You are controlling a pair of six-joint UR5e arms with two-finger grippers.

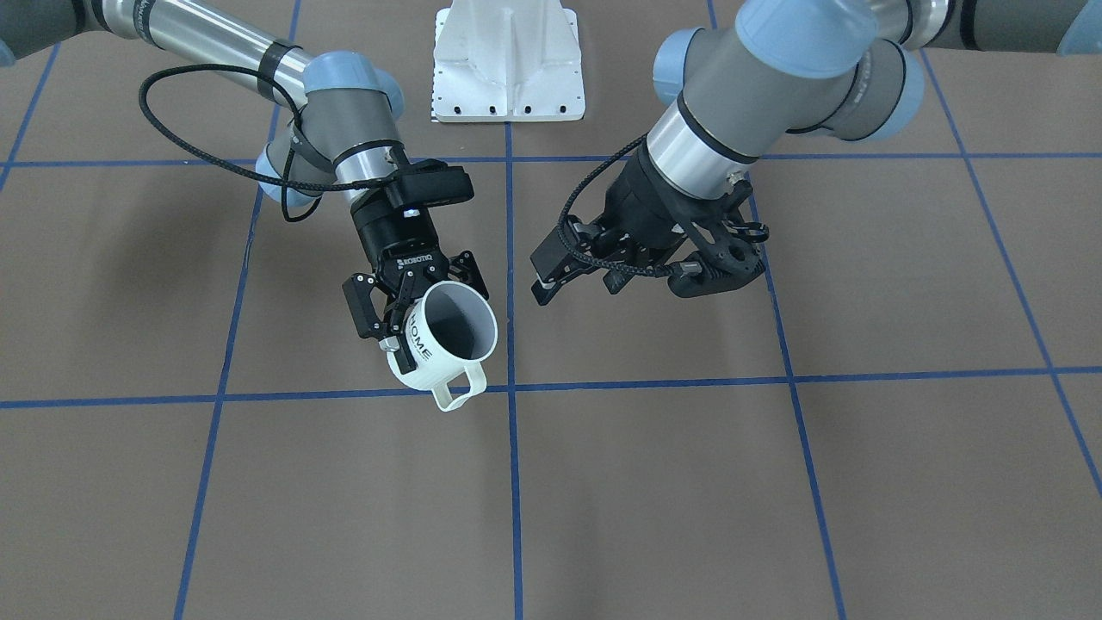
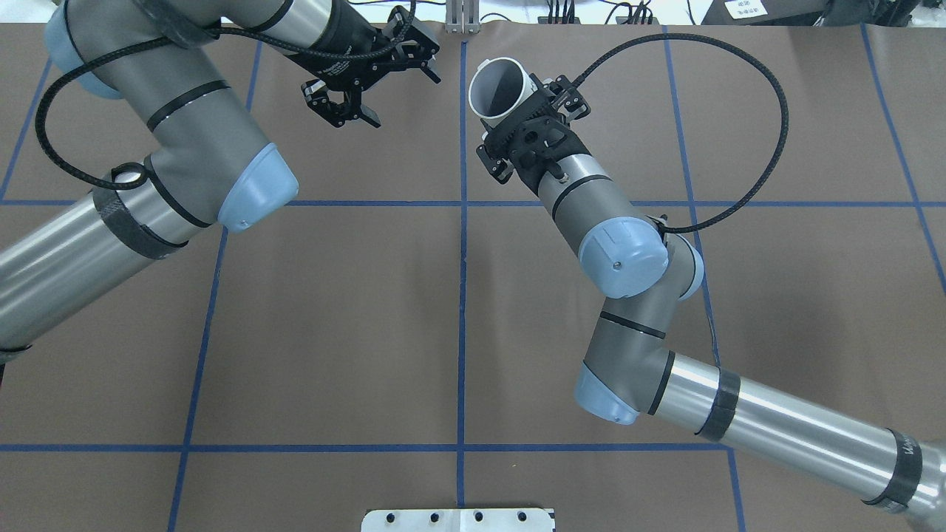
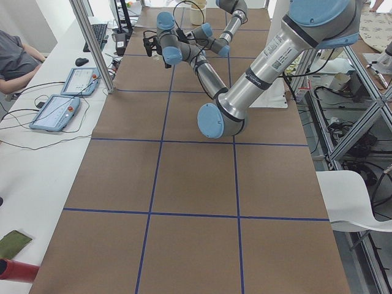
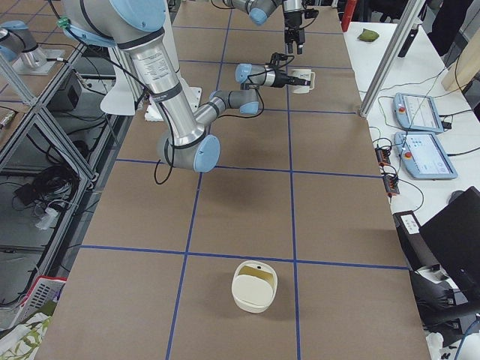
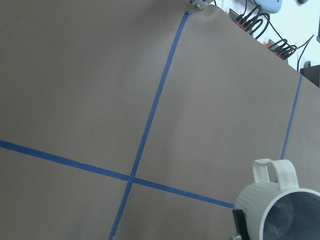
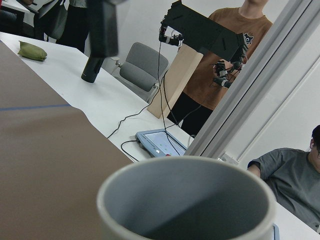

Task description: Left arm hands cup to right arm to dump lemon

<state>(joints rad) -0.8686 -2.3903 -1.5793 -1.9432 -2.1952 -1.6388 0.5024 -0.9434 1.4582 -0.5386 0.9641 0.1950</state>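
Observation:
The white cup [image 1: 439, 340] with black "HOME" lettering is held above the table, tilted, handle toward the table. My right gripper [image 1: 419, 300], lettered ROBOTIQ, is closed around its body. From overhead, the cup [image 2: 501, 87] shows a grey inside. My left gripper [image 1: 578, 277] hangs apart from the cup across the centre tape line, open and holding nothing; it appears overhead as the left gripper [image 2: 380, 89]. The left wrist view shows the cup [image 5: 280, 210] at the lower right, and the right wrist view looks over the cup's rim [image 6: 185, 200]. The lemon is out of view.
Brown table paper carries a blue tape grid [image 1: 510, 387]. The white robot base plate [image 1: 508, 60] stands at the table's edge. A cream bowl [image 4: 254, 285] sits far along the table. Tablets [image 4: 424, 135], cables and seated or standing people line the white side desk.

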